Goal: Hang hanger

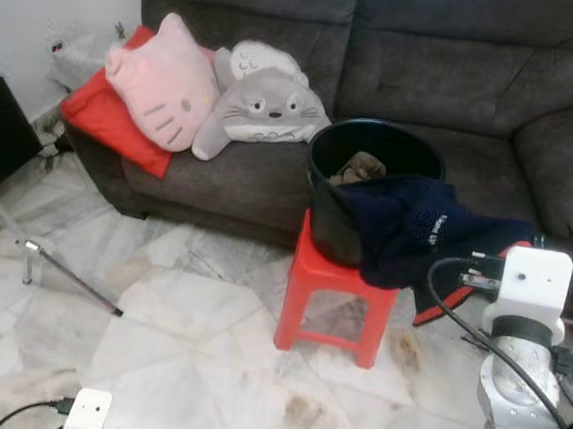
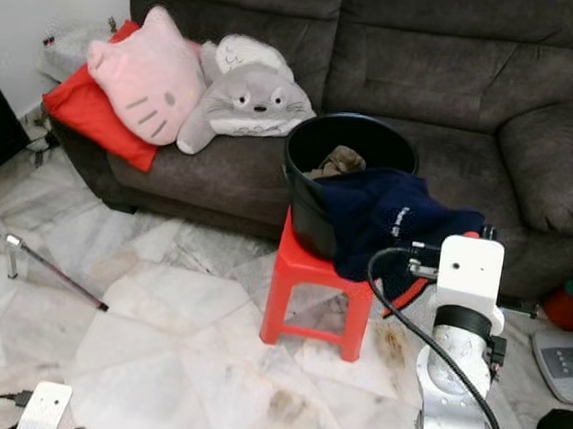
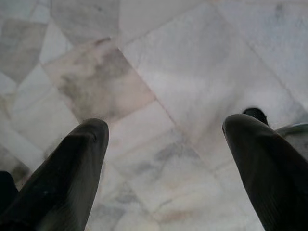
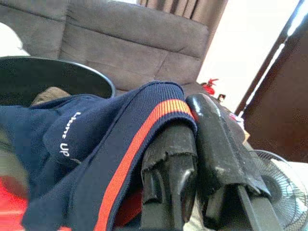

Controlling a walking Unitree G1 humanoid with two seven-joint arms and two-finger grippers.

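Right claw (image 4: 192, 144) clamped on navy garment's (image 1: 416, 231) orange-striped hem, garment draped over black bucket (image 1: 362, 151) on red stool (image 1: 334, 299), left claw (image 3: 163, 144) spread above marble floor (image 3: 192, 62).

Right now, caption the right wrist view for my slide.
Right gripper pinching the navy garment by its orange-striped hem, black bucket and grey sofa behind.

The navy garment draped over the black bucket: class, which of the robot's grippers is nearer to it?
Right. The right gripper is shut on the navy garment at its hem; the left gripper hangs open above bare floor, well away.
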